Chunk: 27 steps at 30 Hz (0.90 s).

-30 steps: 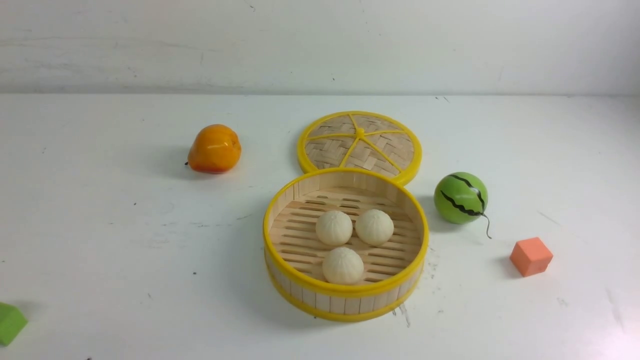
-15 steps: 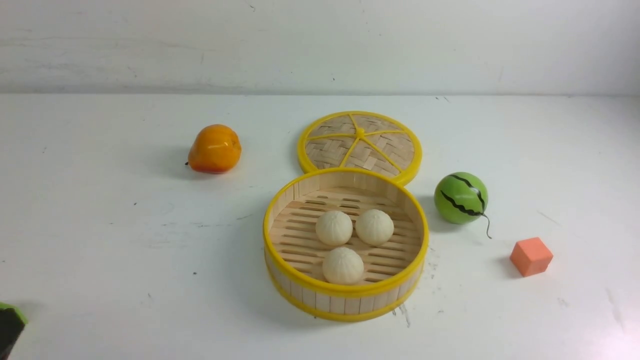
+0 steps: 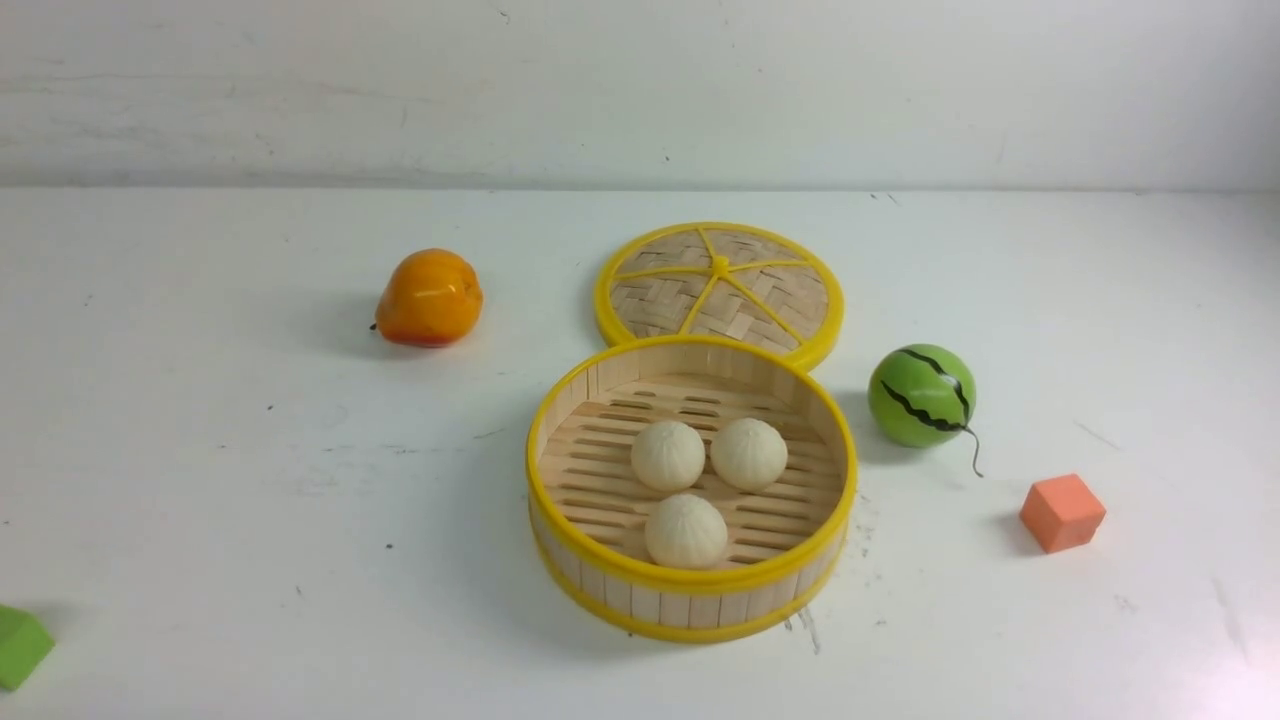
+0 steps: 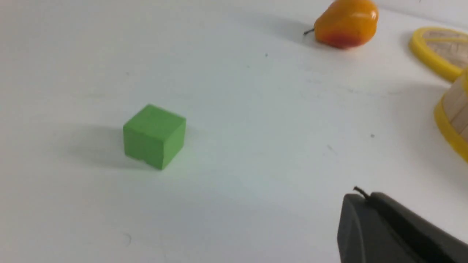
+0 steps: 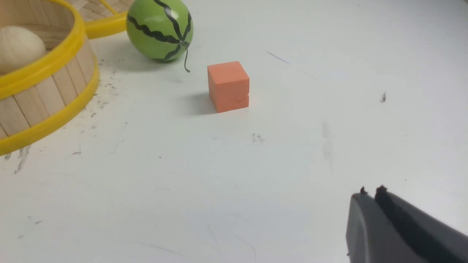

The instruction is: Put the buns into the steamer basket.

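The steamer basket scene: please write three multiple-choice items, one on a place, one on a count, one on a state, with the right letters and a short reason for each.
1. Where does the lid lie?
A. on top of the steamer basket
B. on the table behind the steamer basket
C. under the orange cube

2. How many buns are in the steamer basket?
A. one
B. two
C. three

3. What is the state of the left end effector?
A. shut and empty
B. shut on a bun
C. wide open

Answers:
1 B: the lid lies flat on the table at the basket's far rim.
2 C: three buns sit on the slatted floor.
3 A: its jaws meet with nothing between them.
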### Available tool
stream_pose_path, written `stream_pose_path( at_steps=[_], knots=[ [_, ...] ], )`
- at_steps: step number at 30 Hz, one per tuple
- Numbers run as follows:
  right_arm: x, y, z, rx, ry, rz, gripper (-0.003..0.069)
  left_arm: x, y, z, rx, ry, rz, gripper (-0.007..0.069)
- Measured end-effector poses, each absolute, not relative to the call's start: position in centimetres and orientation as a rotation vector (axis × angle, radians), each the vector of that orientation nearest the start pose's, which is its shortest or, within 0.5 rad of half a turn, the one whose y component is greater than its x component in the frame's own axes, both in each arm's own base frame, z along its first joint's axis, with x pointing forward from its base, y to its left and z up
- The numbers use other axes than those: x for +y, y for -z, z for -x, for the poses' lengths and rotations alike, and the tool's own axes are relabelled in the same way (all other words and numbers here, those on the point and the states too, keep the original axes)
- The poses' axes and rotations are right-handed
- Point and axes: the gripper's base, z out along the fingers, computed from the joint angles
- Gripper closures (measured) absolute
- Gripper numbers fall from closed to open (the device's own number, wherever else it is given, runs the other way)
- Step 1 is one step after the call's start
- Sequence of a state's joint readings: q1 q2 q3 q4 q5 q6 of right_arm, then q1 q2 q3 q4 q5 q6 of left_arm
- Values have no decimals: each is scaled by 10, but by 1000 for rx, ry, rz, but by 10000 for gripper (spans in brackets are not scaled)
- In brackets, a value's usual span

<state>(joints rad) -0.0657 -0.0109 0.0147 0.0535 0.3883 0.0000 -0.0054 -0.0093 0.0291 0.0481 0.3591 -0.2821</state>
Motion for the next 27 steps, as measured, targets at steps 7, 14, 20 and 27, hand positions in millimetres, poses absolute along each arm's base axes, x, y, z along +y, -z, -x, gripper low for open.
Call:
stream_pose_path(
  at_steps=[7,14,20,27],
  knots=[
    [-2,-174,-52,1873,-8,-94,615,1,-171,-53,1858,149,217,638],
    [-2,-174,-52,1873,-8,-94,606,1,-171,-53,1858,149,217,638],
    [-2,-174,-52,1873,-8,-94,597,1,-171,-53,1858,149,217,638],
    [-2,-174,-52,1873,-8,-94,587,1,-171,-53,1858,149,217,638]
  ],
)
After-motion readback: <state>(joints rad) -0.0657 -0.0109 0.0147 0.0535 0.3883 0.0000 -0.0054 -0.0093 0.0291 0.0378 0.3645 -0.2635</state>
